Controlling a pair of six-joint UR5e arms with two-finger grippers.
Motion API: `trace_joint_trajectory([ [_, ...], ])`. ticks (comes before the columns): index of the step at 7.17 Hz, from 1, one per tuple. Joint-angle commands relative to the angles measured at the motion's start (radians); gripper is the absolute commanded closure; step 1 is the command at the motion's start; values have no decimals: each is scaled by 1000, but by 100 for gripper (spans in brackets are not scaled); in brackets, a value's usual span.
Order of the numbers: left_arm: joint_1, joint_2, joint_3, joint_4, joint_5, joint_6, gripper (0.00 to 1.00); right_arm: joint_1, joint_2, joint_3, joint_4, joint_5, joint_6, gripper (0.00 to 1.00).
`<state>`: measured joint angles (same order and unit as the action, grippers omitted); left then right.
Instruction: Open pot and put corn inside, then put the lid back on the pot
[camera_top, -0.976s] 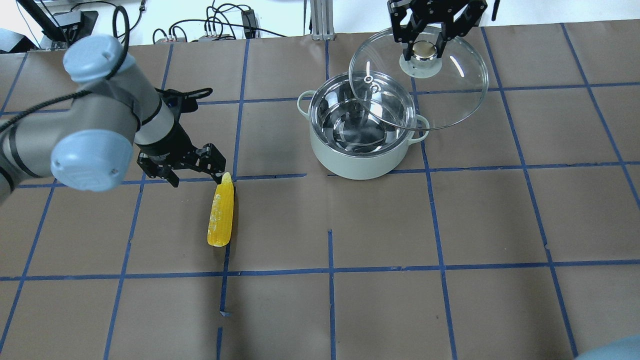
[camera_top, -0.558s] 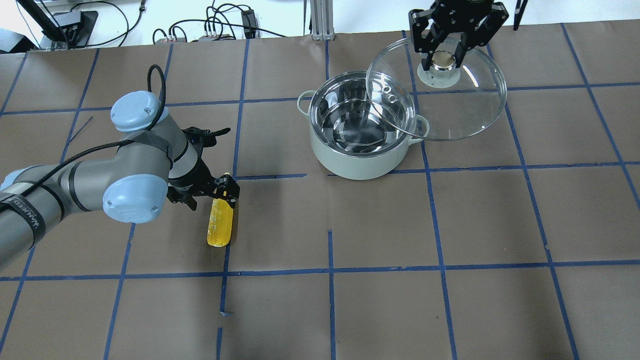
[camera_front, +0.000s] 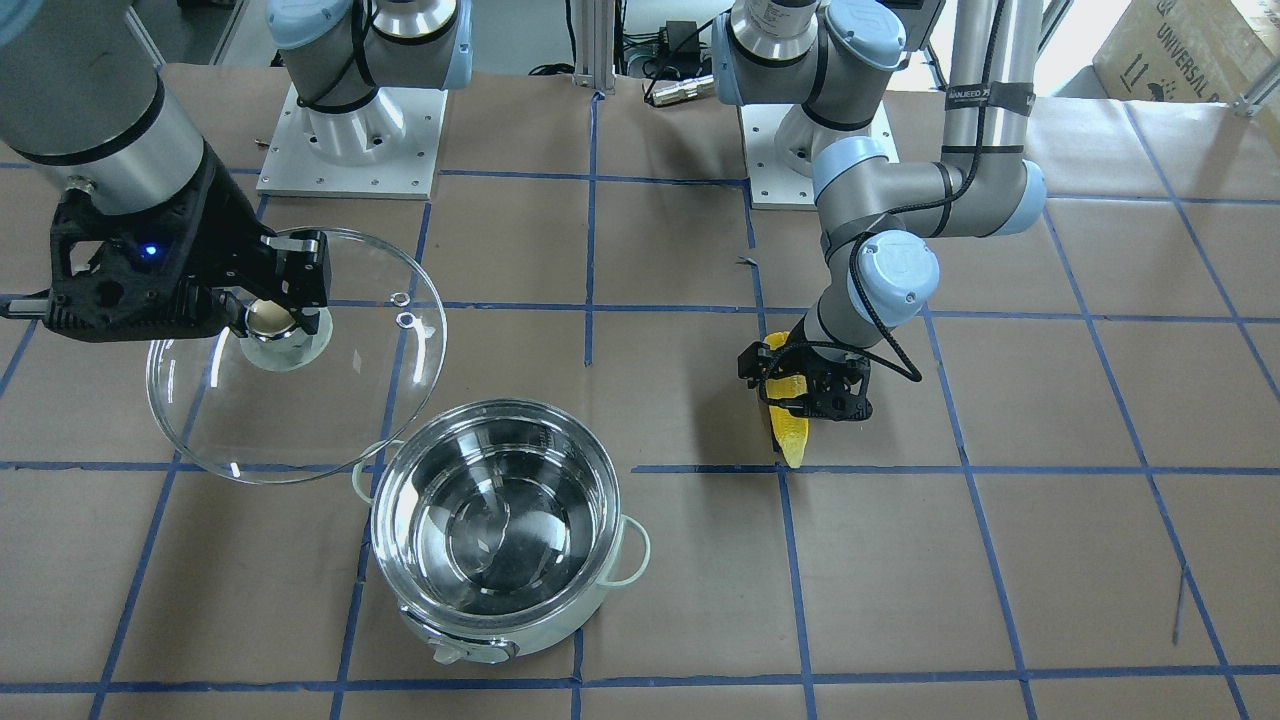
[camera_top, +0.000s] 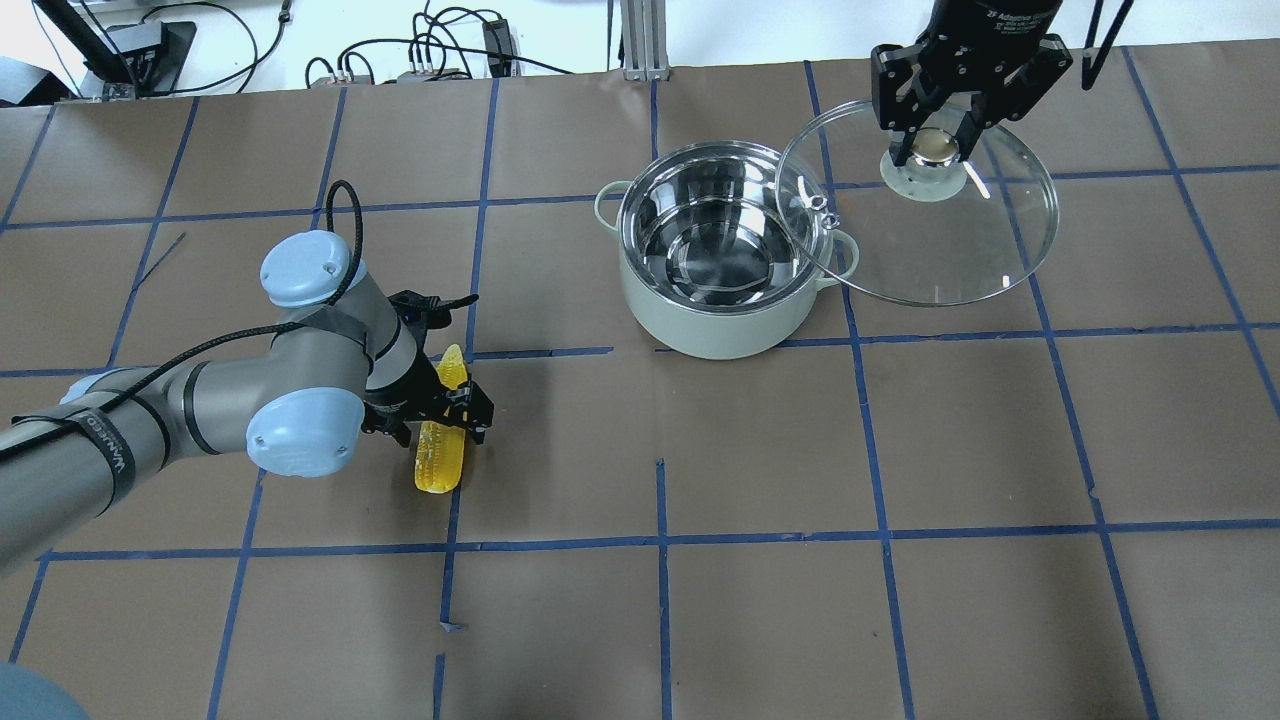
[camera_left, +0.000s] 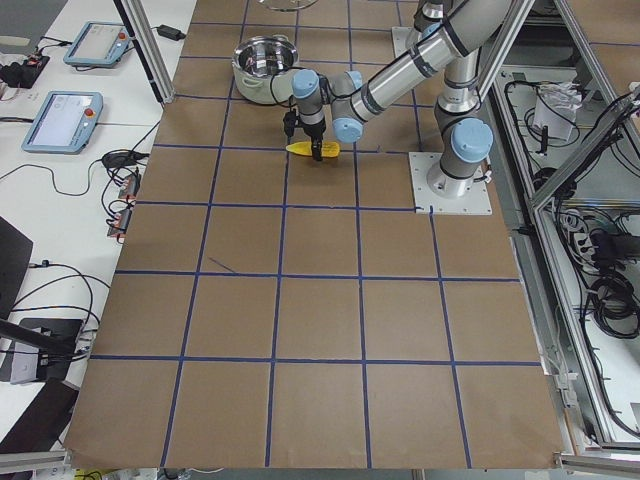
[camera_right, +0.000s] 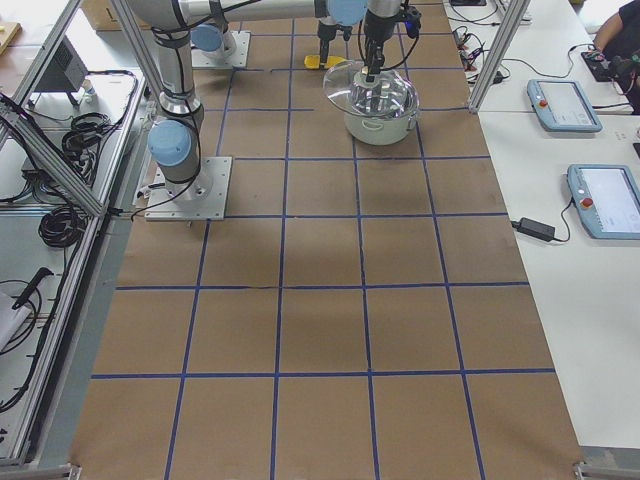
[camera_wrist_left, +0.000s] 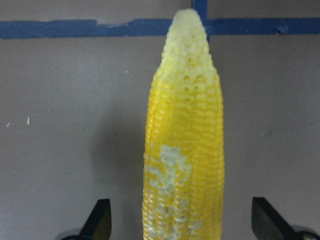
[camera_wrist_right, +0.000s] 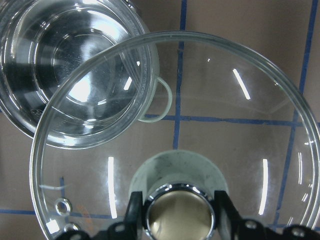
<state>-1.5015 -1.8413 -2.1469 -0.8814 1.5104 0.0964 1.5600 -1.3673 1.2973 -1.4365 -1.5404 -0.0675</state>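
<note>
The pot (camera_top: 715, 325) stands uncovered on the table, its steel inside empty; it also shows in the front view (camera_front: 520, 640). The corn (camera_top: 440, 462) lies flat to the pot's left, pointed tip toward the far side. My left gripper (camera_top: 442, 412) is open and low over the corn's middle, one finger on each side. The left wrist view shows the corn (camera_wrist_left: 185, 150) between the spread fingers (camera_wrist_left: 100, 222), apart from both. My right gripper (camera_top: 935, 140) is shut on the knob of the lid (camera_top: 950, 245) and holds it in the air right of the pot, overlapping its right rim.
Cables and an aluminium post (camera_top: 640, 40) line the table's far edge. The two arm bases (camera_front: 350, 150) stand on plates at the robot's side. Blue tape lines cross the brown table cover (camera_top: 900, 450).
My left gripper has moved from the corn's tip down over its middle and lowered around it. My right gripper has carried the lid rightward, off most of the pot.
</note>
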Motion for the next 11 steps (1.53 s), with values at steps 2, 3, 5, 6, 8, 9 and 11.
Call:
trace_joint_trajectory([
  [2, 1, 13, -1, 18, 1, 0, 12, -15, -2, 8, 14, -7, -12, 67],
  [3, 1, 11, 1, 16, 1, 0, 19, -15, -2, 8, 14, -9, -14, 67],
  [5, 1, 13, 2, 15, 2, 6, 61, -15, -1, 8, 11, -4, -15, 67],
  [6, 0, 14, 2, 16, 2, 12, 67, -15, -1, 8, 4, -6, -26, 67],
  [8, 0, 28, 8, 22, 28, 19, 75, -15, -2, 8, -1, -6, -44, 67],
  [9, 0, 48, 30, 19, 25, 8, 79, -15, -2, 8, -8, 0, -45, 67],
  [11, -2, 91, 102, -51, 19, -45, 78, -15, -2, 8, -13, 2, -52, 67],
])
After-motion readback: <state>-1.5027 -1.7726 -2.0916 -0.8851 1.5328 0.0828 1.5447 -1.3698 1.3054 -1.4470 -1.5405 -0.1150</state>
